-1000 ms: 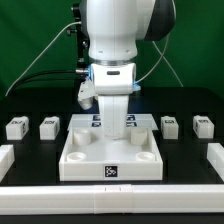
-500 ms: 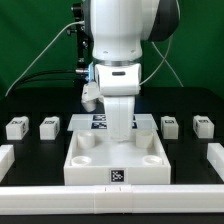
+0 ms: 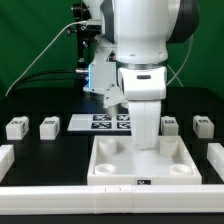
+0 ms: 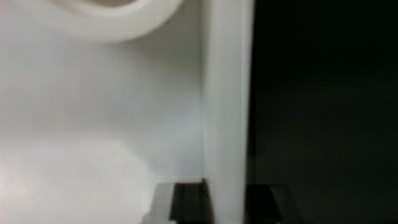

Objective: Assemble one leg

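- Shifted toward the exterior view's right since a second ago, both together: the tray (image 3: 115, 176) and the arm (image 3: 140, 60) above it.
- Sits just behind the white front rail now, flat on the black tabletop (image 3: 50, 165); shows one round socket (image 4: 116, 15) in the wrist view.
- Clamps the tray's far wall between narrow fingers (image 4: 185, 204), one on either side.
- Behind, ranged in a row on the tabletop, apart from the tray: four legs (image 3: 16, 127), two at the exterior view's left, two at its right (image 3: 203, 125).
- Farthest, lying between those pairs: the marker board (image 3: 100, 122).
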Controlling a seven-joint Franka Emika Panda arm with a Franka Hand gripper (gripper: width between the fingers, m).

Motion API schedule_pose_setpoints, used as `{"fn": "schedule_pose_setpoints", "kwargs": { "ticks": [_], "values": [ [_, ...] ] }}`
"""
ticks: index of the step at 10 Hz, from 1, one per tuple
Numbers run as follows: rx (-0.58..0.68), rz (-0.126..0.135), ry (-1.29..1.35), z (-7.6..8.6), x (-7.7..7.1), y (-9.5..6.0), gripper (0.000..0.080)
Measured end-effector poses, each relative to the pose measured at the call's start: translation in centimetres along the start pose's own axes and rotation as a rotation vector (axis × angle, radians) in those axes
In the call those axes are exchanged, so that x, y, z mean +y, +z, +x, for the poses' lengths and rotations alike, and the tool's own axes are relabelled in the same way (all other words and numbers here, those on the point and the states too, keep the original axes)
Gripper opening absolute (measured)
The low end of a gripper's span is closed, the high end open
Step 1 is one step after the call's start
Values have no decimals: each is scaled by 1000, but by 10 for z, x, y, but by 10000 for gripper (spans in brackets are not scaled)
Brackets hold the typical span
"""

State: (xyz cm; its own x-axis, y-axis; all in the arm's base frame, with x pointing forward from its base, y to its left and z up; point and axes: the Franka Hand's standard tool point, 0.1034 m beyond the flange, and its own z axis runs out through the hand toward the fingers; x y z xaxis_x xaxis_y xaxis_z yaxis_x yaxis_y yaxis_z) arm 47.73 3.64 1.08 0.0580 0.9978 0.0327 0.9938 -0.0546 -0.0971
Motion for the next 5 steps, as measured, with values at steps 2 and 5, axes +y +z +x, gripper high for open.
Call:
{"fn": "schedule_pose_setpoints", "kwargs": {
  "ticks": [2, 5],
  "values": [
    [6, -11, 0, 14, 9, 0, 71],
    [9, -7, 2, 28, 16, -1, 71]
  ]
}}
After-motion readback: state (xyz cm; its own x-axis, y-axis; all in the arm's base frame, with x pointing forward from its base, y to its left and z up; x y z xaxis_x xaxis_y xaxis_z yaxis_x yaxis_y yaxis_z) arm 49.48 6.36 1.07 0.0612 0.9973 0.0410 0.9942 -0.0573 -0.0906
